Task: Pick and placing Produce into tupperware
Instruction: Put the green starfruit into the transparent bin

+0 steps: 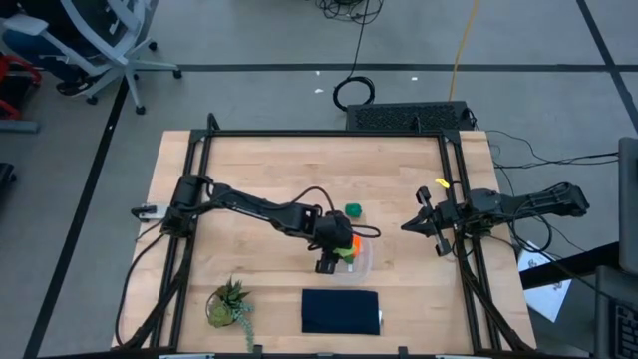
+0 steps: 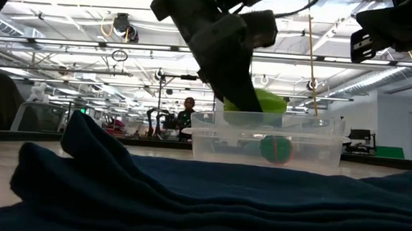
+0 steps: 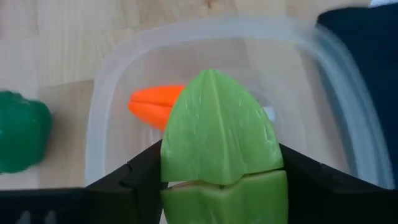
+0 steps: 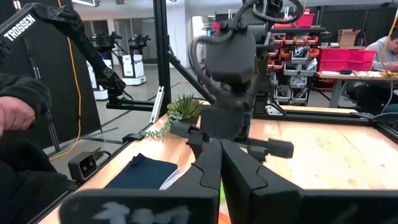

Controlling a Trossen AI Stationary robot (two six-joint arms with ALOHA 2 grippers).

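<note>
My left gripper [image 1: 332, 254] hovers over the clear tupperware [image 1: 361, 267] near the table's middle, shut on the light green leafy piece [image 3: 214, 130]. The orange carrot [image 3: 152, 102] lies inside the tupperware [image 3: 99, 124], partly hidden under the leafy piece. The dark green round piece [image 3: 22, 140] sits on the table [image 1: 259, 170] just outside the container's far side [image 1: 353, 210]. My right gripper [image 1: 407, 227] waits shut above the table's right part. My left gripper [image 3: 219, 171] pinches the leafy piece between its two fingers [image 3: 143, 174], at the wide end [image 3: 186, 168]. The fingers slant down from the table's left. The pointed end [image 3: 211, 78] sticks forward over the container's inside, at about rim height [image 2: 264, 103]. Whether it touches the carrot I cannot tell.
A dark navy folded cloth [image 1: 341, 311] lies at the near edge, just in front of the tupperware. A small spiky potted plant [image 1: 227, 304] stands at the near left. Bare wood stretches across the far half of the table.
</note>
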